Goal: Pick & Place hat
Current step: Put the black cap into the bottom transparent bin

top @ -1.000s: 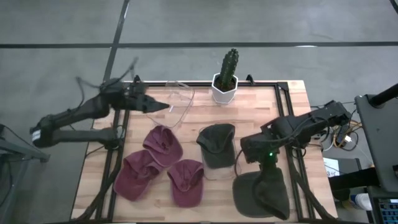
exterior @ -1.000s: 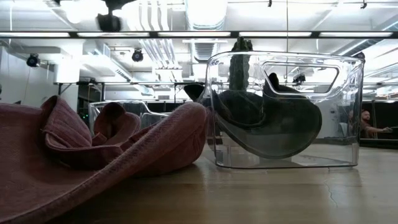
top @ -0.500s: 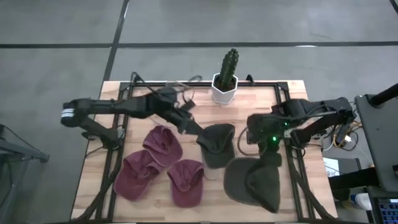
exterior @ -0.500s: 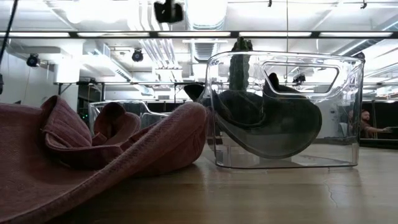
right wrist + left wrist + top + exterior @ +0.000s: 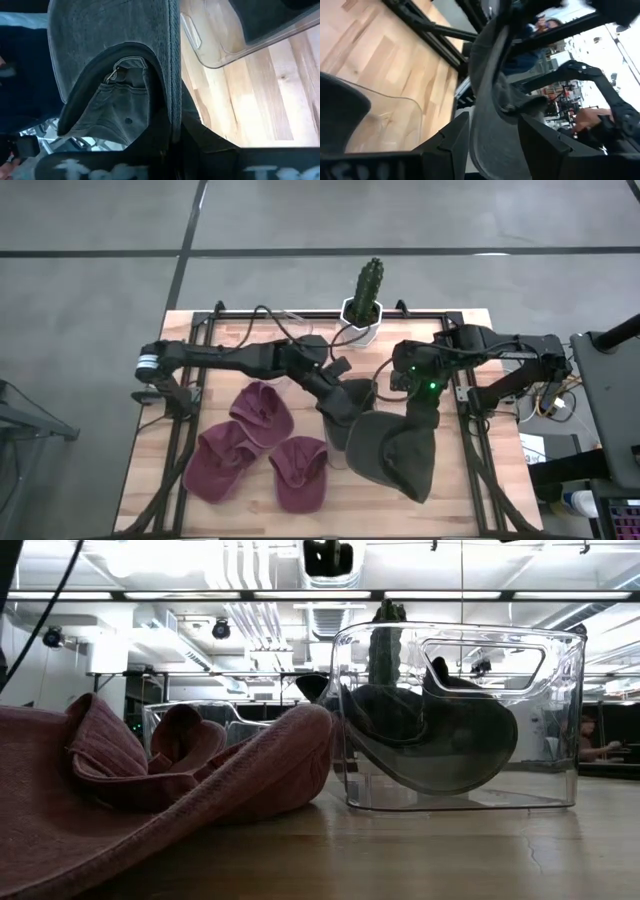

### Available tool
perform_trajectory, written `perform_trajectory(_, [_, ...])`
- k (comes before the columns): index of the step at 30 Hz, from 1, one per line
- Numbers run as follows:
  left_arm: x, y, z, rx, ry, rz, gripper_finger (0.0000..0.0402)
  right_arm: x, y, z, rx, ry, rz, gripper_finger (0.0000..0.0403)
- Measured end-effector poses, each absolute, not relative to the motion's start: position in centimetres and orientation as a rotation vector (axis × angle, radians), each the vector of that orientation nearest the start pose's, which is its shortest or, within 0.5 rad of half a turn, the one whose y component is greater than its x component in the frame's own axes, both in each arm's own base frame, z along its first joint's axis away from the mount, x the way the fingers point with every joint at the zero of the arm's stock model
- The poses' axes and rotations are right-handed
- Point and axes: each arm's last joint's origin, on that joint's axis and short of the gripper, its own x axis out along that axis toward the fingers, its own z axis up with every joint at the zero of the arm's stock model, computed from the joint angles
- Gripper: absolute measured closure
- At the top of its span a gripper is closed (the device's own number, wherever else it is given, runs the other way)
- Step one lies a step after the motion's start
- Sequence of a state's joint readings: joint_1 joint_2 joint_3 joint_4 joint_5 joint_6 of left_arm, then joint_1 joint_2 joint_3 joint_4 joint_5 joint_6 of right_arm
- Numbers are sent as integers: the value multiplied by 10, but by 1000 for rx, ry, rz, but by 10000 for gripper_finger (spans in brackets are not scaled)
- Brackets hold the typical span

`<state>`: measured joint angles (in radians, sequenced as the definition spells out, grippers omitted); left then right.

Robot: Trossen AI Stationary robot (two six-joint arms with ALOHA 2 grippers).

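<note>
Jaws of right gripper (image 5: pixel 418 412) clamped on grey hat (image 5: pixel 392 454) above wooden table (image 5: pixel 480 365)

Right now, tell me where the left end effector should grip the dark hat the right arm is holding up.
Grip the hanging brim edge of the dark hat, coming from the left arm's side. The right end effector pinches its top, so the lower cloth hangs free.

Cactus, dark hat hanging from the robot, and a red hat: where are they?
cactus (image 5: pixel 371 281), high view, its green stem.
dark hat (image 5: pixel 395 455), high view, its crown.
red hat (image 5: pixel 262 411), high view, its crown.
</note>
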<state>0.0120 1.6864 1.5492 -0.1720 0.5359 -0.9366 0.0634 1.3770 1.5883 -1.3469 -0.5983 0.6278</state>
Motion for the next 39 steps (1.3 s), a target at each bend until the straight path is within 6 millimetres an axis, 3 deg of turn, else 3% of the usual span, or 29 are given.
perform_trajectory(22, [399, -5, 353, -1036, 563, -300, 255, 243, 32, 385, 797, 1266, 263, 391])
perform_trajectory(27, [403, -6, 346, -1044, 594, -314, 285, 246, 32, 384, 792, 1255, 268, 391])
perform_trajectory(36, [405, -6, 343, -1035, 604, -352, 383, 246, 31, 383, 760, 1245, 218, 391])
perform_trajectory(39, [405, -6, 343, -1028, 603, -351, 391, 246, 30, 383, 758, 1242, 178, 384])
